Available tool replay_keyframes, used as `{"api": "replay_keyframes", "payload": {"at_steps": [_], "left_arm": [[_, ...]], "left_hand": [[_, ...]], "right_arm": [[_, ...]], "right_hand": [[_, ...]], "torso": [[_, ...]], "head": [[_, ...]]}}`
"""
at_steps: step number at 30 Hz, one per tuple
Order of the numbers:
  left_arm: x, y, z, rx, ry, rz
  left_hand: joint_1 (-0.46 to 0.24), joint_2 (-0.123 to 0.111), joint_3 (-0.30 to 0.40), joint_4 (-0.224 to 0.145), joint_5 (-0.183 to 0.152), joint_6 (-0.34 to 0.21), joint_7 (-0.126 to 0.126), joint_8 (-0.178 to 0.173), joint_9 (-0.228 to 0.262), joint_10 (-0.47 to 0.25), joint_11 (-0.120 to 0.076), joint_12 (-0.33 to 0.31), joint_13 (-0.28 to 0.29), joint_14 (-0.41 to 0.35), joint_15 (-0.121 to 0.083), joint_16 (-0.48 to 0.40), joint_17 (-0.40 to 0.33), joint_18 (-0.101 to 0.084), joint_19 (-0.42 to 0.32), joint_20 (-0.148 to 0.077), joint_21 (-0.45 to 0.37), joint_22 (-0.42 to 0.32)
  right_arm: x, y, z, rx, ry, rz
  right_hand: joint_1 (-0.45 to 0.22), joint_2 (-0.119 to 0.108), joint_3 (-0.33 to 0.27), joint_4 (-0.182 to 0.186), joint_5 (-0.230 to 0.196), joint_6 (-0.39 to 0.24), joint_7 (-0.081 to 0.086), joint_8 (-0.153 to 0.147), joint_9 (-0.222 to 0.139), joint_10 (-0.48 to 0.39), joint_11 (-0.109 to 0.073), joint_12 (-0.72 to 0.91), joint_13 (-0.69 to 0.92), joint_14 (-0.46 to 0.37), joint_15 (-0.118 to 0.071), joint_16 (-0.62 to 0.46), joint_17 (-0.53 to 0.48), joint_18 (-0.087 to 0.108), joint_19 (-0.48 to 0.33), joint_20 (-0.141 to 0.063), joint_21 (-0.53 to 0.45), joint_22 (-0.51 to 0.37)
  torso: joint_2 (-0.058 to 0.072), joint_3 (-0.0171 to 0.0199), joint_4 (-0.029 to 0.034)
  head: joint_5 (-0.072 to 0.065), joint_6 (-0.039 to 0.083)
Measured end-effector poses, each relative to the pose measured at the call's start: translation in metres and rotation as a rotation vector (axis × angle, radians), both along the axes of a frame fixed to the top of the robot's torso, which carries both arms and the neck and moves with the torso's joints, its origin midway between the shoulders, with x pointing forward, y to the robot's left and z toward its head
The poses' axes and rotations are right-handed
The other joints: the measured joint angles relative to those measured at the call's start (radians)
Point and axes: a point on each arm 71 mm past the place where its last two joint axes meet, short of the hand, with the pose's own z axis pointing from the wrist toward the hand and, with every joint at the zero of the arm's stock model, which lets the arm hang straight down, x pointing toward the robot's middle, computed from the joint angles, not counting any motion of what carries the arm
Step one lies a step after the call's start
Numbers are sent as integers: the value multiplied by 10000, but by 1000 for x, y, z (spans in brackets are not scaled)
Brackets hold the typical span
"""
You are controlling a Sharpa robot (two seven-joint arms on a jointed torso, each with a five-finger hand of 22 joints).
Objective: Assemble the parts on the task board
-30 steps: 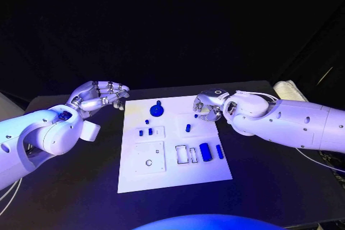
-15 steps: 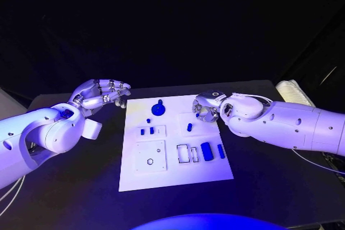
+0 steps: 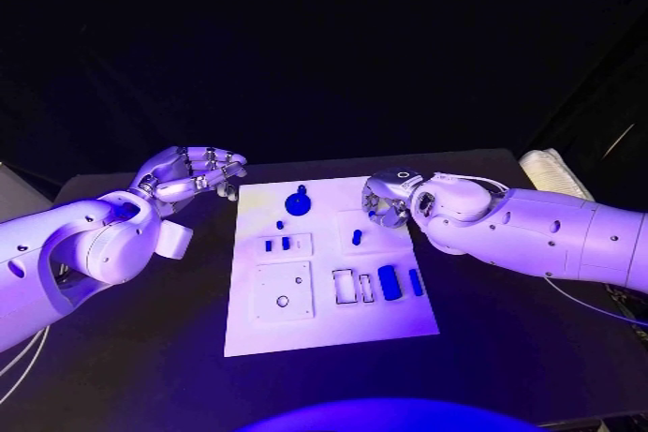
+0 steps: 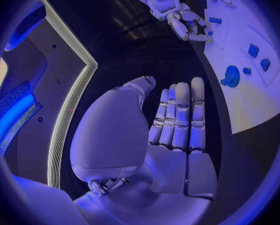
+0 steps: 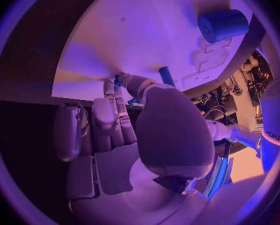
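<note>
The white task board (image 3: 331, 310) lies in the middle of the black table. A round blue knob (image 3: 299, 204) stands at its far end, small blue pegs (image 3: 275, 245) are left of centre, and longer blue blocks (image 3: 389, 282) lie toward the right edge. My right hand (image 3: 385, 200) hovers over the board's far right part with its fingers curled in. In the right wrist view a small blue part (image 5: 135, 102) shows between thumb and fingers, and a thick blue cylinder lies beyond them. My left hand (image 3: 189, 176) hangs beside the board's far left corner, holding nothing, with its fingers (image 4: 177, 120) stretched out.
A pale folded object (image 3: 547, 170) lies at the table's far right corner. Bare black table (image 3: 135, 357) runs along both sides of the board and in front of it. The left wrist view shows the right hand (image 4: 184, 22) over the board (image 4: 252, 95).
The whole picture has shifted slightly. My right hand has moved slightly down toward the board; my left hand has stayed still.
</note>
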Motion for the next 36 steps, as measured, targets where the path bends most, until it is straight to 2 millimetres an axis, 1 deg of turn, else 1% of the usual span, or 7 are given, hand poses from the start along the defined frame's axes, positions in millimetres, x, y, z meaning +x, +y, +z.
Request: {"api": "replay_keyframes", "payload": {"at_steps": [2, 3, 15, 26, 30, 32, 36], "left_arm": [[0, 0, 0, 15, 7, -4], [0, 0, 0, 29, 12, -9], [0, 0, -1, 198, 83, -88], [1, 2, -2, 338, 92, -143], [2, 3, -3, 370, 88, -116], [2, 4, -3, 382, 88, -93], [3, 5, -3, 398, 90, -53]], "left_hand": [[102, 102, 0, 0, 0, 0, 0, 0, -38, 0, 0, 0, -38, 35, -34, 0, 0, 0, 323, -8, 113, 41], [195, 101, 0, 0, 0, 0, 0, 0, -55, 0, 0, 0, -64, 99, -40, 0, 5, -3, 489, -25, 267, 122], [336, 145, 71, -71, 0, 0, 0, 36, -69, 0, 0, -46, -97, 107, -34, 0, 30, -1, 604, -71, 440, 260], [478, 188, 166, -166, 0, 0, 0, 36, -94, 0, 0, -46, -118, 107, -34, 0, 53, -2, 602, -72, 581, 335], [478, 188, 166, -166, 0, 0, 0, 36, -94, 1, 0, -46, -118, 107, -34, 0, 53, -2, 602, -73, 581, 334], [477, 188, 166, -166, 0, 0, 0, 36, -94, 0, 0, -46, -118, 107, -34, 0, 61, -1, 602, -72, 581, 347], [478, 188, 166, -166, 0, 0, 0, 36, -94, 1, 0, -46, -118, 106, -34, 0, 61, -2, 602, -73, 581, 347]], "right_arm": [[0, 1, 0, -22, 24, 13], [0, 1, 0, -36, 33, 20], [-4, 3, -2, 1, -200, -5], [-11, 1, 2, 516, -806, -124], [-15, 0, 11, 845, -1139, -110], [-18, -1, 18, 1045, -1307, -69], [-24, 0, 31, 1424, -1567, 27]], "right_hand": [[39, 38, 123, -123, -19, 139, -31, 116, 102, 204, -32, 53, 29, 20, -21, 188, 159, -43, 126, -51, 244, 0], [78, 76, 180, -195, -24, 203, -63, 183, 167, 312, -64, 60, 33, 2, -69, 308, 268, -164, 157, -51, 404, 0], [78, 263, 502, -784, -77, 347, -102, 489, 609, 506, 121, 108, 36, 34, -216, 495, 357, -162, 194, -89, 778, -1], [54, 287, 571, -855, -194, 347, -102, 491, 693, 523, 138, 108, 41, 35, -214, 591, 381, -161, 193, -89, 904, -3], [54, 287, 571, -855, -216, 346, -103, 491, 720, 523, 138, 108, 42, 35, -214, 592, 411, -164, 193, -89, 909, -3], [54, 287, 598, -882, -233, 346, -103, 491, 720, 523, 138, 107, 41, 35, -214, 591, 420, -310, 193, -89, 951, -4], [54, 287, 598, -883, -252, 346, -103, 491, 723, 523, 138, 67, 42, 35, -213, 631, 438, -311, 193, -89, 990, -4]], "torso": [[-4, 1, 0], [-5, 1, -1], [-6, 1, -3], [-12, 8, -15], [-17, 12, -23], [-21, 11, -25], [-27, 6, -30]], "head": [[-3, -12], [-4, -15], [34, -51], [78, -81], [98, -98], [103, -98], [114, -80]]}}
